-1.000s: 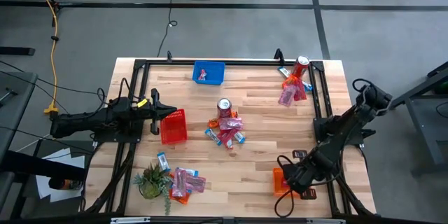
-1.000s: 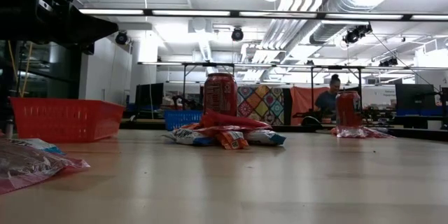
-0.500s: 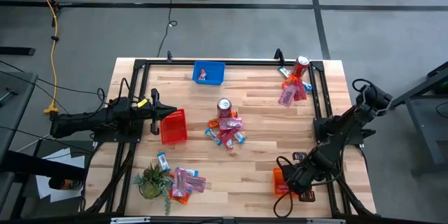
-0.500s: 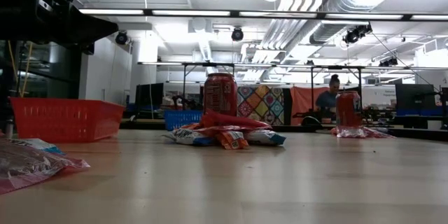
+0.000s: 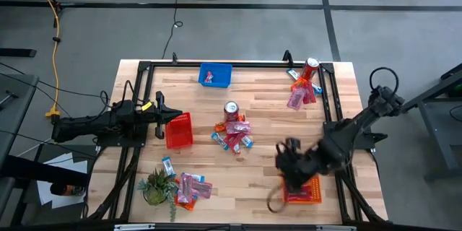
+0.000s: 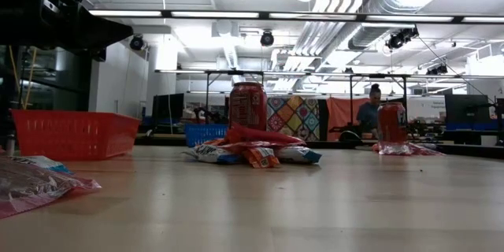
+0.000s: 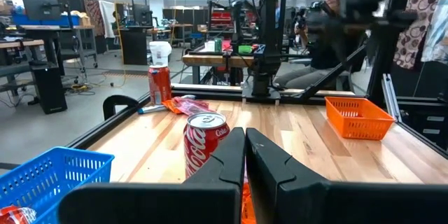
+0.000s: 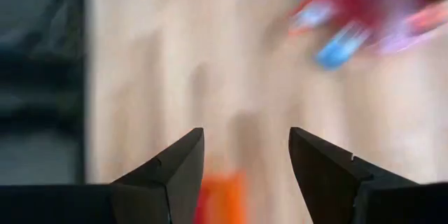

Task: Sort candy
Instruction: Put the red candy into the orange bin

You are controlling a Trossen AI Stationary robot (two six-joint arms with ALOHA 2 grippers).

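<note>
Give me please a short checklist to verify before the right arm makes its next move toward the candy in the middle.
1. Right gripper open, nothing between its fingers: ok.
2. Right gripper above the table near the orange basket, clear of the middle candy pile: ok.
3. Drink can stands upright right beside the pile and could be knocked: not ok.
4. Left gripper shut, parked beside the red basket, away from the right arm's path: ok.
5. Which single packet in the pile is free to lift: cannot tell.
</note>
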